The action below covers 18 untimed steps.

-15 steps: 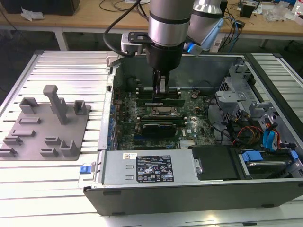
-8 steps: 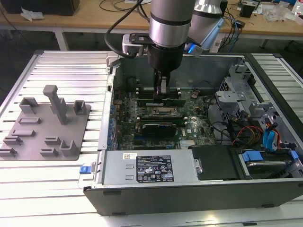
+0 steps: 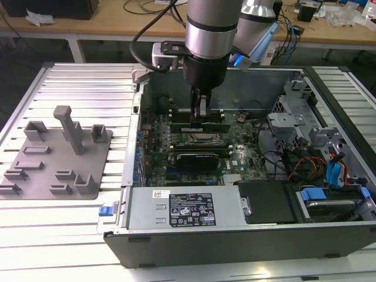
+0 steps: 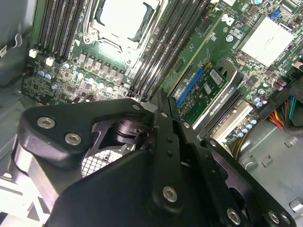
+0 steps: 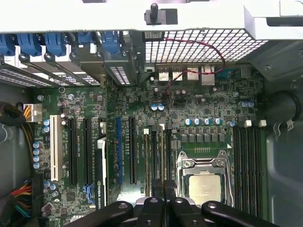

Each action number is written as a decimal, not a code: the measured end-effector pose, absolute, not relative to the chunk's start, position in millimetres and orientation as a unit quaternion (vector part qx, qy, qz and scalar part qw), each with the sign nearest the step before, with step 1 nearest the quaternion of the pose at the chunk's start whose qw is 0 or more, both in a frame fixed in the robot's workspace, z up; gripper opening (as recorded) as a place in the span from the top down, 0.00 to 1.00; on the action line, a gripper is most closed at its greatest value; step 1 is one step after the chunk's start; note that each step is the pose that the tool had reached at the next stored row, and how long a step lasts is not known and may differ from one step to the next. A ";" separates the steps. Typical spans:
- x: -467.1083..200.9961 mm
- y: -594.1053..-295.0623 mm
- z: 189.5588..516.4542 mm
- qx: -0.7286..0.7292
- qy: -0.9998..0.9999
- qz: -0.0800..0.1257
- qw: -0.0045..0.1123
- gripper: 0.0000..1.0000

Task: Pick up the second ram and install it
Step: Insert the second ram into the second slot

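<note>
My gripper [image 3: 201,113] sat low inside computer case [image 3: 235,248]; jaws clenched on ram stick [image 5: 162,151], which hung upright between them above motherboard [image 5: 189,104].

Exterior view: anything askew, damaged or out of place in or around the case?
Nothing stands out. The case lies open and square on the table, the fixture plate sits flat at the exterior view's left, and the gripper is down over the memory slots.
</note>
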<state>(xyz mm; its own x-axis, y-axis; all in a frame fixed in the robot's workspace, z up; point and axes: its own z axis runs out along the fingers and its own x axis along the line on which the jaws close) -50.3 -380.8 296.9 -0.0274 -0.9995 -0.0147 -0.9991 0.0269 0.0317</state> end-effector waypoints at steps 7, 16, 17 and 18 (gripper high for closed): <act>-49.9 -380.7 280.3 0.697 -0.717 -0.016 0.006 0.91; -42.4 -380.7 261.5 0.697 -0.717 -0.016 0.006 0.91; -42.4 -380.7 261.5 0.697 -0.717 -0.016 0.006 0.91; -42.4 -380.7 261.5 0.697 -0.717 -0.016 0.006 0.91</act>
